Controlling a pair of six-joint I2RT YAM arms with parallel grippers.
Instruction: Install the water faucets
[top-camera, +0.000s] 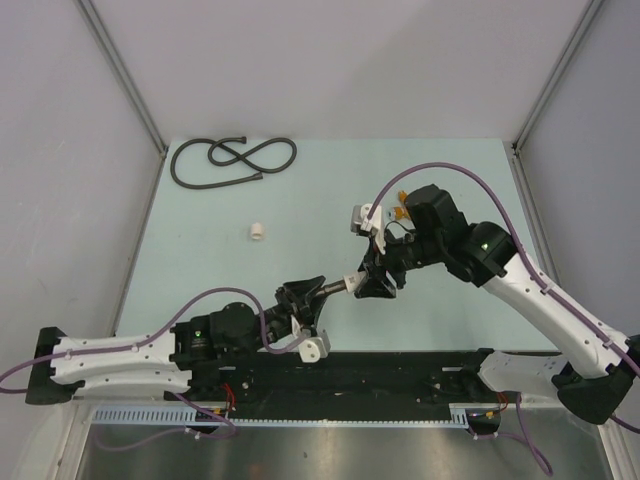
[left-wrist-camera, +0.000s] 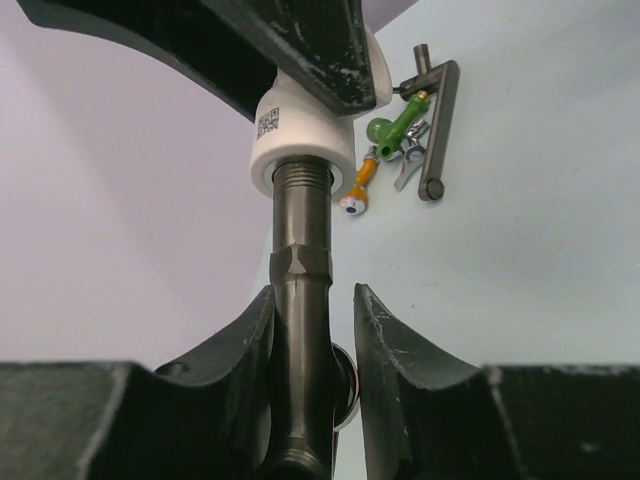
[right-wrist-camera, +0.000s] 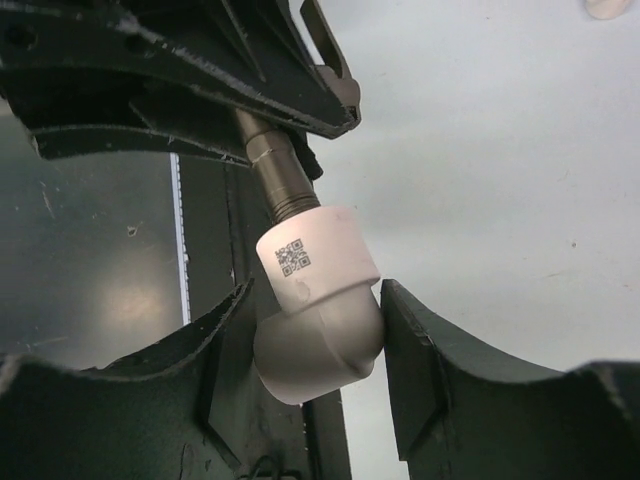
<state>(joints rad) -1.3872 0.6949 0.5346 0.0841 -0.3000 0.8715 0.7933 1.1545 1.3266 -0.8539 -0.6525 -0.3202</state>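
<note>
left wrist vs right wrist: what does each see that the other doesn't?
Only left wrist: a gray L-shaped part lying on the table beside green and orange parts. Only right wrist: the elbow bend of the white fitting, between the fingers of the right gripper. Both: the threaded faucet entering that fitting.

A small black QR code (right-wrist-camera: 292, 258), printed on the collar of the white elbow fitting (right-wrist-camera: 320, 320) at the threaded end of the water faucet (right-wrist-camera: 283, 190), is the only marking on show; both wrist cameras catch it, but the smaller mark beside it is too fine to read, and no brand or number can be made out
</note>
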